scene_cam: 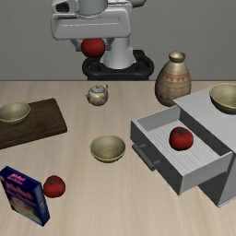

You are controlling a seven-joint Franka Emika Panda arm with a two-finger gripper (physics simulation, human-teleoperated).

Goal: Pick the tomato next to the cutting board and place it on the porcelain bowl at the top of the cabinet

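The tomato (pixel 93 46), red and round, is hanging clear of the table at the far side, well apart from the dark cutting board (pixel 46 125). The porcelain bowl (pixel 224 98), pale and upright, is sitting atop the grey cabinet (pixel 198 114) at the exterior view's right.

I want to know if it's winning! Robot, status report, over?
End effector shut on tomato, high up by the base. Porcelain bowl on cabinet top, not yet reached. Vase stands between, may obstruct.

place: kitchen | signs: cutting board (pixel 48 120), bowl (pixel 224 98), teapot (pixel 97 93), tomato (pixel 92 46), drawer cabinet (pixel 197 114)
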